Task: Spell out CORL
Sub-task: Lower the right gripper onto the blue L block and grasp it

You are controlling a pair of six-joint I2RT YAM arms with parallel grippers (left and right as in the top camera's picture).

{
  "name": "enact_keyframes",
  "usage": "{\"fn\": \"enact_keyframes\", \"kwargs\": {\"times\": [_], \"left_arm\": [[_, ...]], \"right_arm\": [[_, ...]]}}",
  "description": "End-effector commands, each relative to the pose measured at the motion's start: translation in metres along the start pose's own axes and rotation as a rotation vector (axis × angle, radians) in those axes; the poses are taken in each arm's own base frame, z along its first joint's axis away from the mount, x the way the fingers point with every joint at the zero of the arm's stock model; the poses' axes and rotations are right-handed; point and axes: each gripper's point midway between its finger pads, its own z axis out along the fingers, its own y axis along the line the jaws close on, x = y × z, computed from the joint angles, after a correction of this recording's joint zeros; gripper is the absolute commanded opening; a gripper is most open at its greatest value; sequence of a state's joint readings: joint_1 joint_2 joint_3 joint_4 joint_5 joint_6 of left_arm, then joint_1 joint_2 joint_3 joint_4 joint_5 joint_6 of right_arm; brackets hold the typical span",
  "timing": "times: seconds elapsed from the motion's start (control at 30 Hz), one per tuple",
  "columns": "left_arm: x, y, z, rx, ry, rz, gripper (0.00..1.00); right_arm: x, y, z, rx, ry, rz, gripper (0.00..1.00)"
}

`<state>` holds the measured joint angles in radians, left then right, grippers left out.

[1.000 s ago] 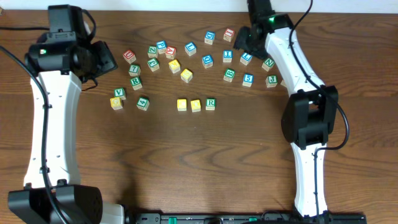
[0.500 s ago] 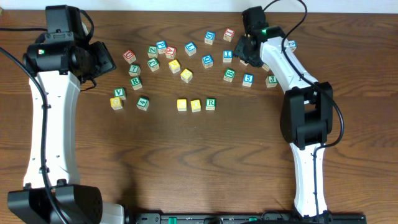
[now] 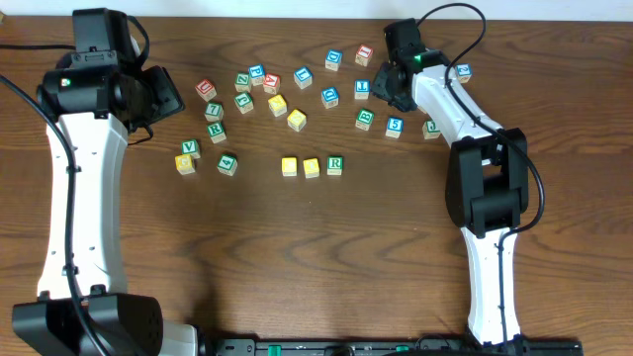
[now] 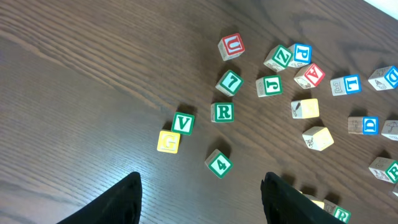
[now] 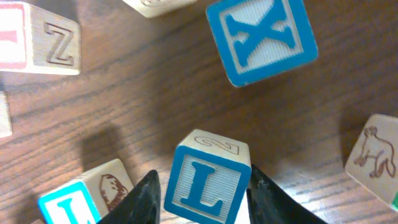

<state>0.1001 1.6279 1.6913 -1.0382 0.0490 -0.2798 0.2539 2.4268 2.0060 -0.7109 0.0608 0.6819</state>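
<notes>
One blue L cube (image 5: 202, 190) sits between the right gripper (image 5: 204, 174) jaws; whether clamped is unclear. Farther off, the left gripper (image 4: 202, 180) gapes empty.

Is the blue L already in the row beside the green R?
No, the row ends at the green R; the blue L sits between the right gripper's fingers.

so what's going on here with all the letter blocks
The right gripper has its jaws either side of the blue L block, tight against it; a firm grip can't be confirmed. In the middle, two yellow blocks and a green R block sit in a row. The left gripper hangs open over the left-hand blocks, holding nothing.
</notes>
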Motion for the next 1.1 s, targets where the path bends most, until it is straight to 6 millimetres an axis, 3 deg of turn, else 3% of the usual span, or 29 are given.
{"fn": "enact_keyframes", "kwargs": {"times": [0.0, 0.23, 0.47, 0.6, 0.8, 0.93, 1.07], "left_arm": [[-0.001, 0.002, 0.001, -0.014, 0.0, 0.016, 0.61], [-0.001, 0.002, 0.001, -0.014, 0.0, 0.016, 0.61], [-0.001, 0.002, 0.001, -0.014, 0.0, 0.016, 0.61], [-0.001, 0.002, 0.001, -0.014, 0.0, 0.016, 0.61], [-0.001, 0.002, 0.001, -0.014, 0.0, 0.016, 0.61], [-0.001, 0.002, 0.001, -0.014, 0.0, 0.016, 0.61], [-0.001, 0.003, 0.001, -0.014, 0.001, 0.016, 0.61]], "right_arm": [[0.001, -0.003, 0.003, 0.018, -0.004, -0.013, 0.35], [0.0, -0.005, 0.003, 0.018, -0.004, -0.069, 0.28], [-0.003, -0.005, -0.007, 0.015, -0.003, -0.12, 0.29], [-0.014, -0.002, -0.032, -0.001, -0.027, -0.129, 0.31], [-0.034, 0.005, -0.088, -0.04, -0.09, -0.163, 0.31], [-0.036, 0.006, -0.123, -0.051, -0.108, -0.197, 0.31], [-0.034, 0.005, -0.131, -0.049, -0.099, -0.213, 0.36]]}}
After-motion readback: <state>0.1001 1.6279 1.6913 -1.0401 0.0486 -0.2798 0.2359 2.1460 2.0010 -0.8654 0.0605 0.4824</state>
